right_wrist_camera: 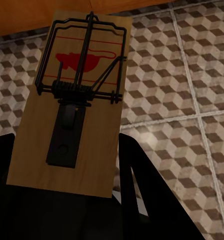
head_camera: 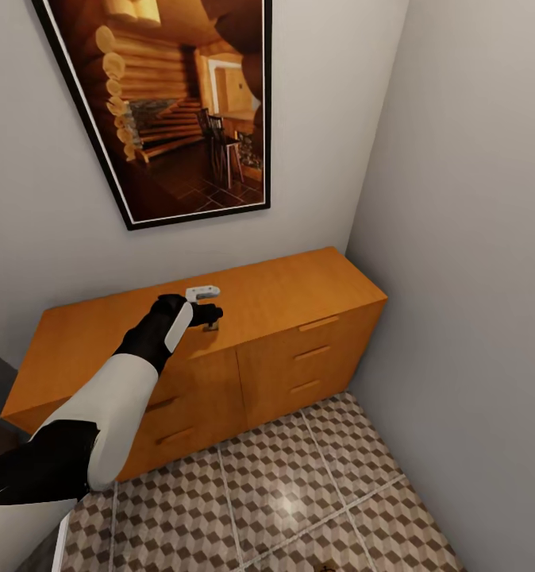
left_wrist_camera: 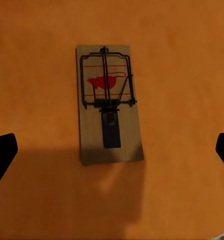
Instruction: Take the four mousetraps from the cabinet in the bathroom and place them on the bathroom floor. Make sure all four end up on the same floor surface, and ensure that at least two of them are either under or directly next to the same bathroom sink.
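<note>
extending from the lower left of the head view, the left arm (head_camera: 101,405) reaches over the cabinet (head_camera: 315,294), with the left gripper (head_camera: 208,314) poised above the orange-brown top near its front edge. in the left wrist view the two dark fingertips (left_wrist_camera: 2,155) stand wide apart at opposite edges of the frame, so this claw is released and grasps nothing. between them, flat on the cabinet top, lies one mousetrap (left_wrist_camera: 109,102): a pale wooden board with dark wire parts, a dark tongue and a red mark; in the head view it is mostly hidden beneath the gripper. in the right wrist view the right gripper (right_wrist_camera: 67,195) is clenched on a second mousetrap (right_wrist_camera: 72,100), the board held at its near end between the dark fingers (right_wrist_camera: 141,185) and projecting outward, its wire side facing the camera. behind that board lies the bathroom floor (right_wrist_camera: 191,75), cube-patterned tiles with pale grout lines. farther back in the head view, the cabinet stands against the wall in a corner, its drawer fronts fitted with slim bar handles (head_camera: 319,323). above it hangs a black-framed picture (head_camera: 180,103) of a log interior.
</note>
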Robot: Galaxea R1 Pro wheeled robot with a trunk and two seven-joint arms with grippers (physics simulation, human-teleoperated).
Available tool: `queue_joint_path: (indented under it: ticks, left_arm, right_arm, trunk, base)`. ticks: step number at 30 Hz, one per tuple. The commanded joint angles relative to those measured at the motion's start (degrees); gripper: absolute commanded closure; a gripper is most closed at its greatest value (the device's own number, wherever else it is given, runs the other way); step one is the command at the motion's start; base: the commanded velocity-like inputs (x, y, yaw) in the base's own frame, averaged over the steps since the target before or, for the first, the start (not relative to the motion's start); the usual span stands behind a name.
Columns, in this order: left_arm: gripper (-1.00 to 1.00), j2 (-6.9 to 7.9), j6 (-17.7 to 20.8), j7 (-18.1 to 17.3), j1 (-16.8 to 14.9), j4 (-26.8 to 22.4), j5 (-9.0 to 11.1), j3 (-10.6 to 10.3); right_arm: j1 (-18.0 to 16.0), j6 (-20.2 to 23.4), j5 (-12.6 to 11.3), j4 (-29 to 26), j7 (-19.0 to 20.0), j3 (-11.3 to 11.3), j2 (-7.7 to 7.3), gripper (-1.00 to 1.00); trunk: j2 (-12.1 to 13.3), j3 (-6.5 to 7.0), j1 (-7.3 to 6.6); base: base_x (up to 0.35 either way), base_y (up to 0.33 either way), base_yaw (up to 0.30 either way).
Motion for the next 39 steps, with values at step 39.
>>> queue_joint_path:
  ticks: [39]
  left_arm:
    - [-1.0,-0.07,-3.73,0.47,-0.04,2.58,0.66,-0.22]
  right_arm:
    - [-0.04,-0.15,0.14,0.04,0.28,-0.17,0.0,1.0]
  trunk:
    - [-0.1,-0.1,0.03]
  base:
    - [0.032,0.0,0.0]
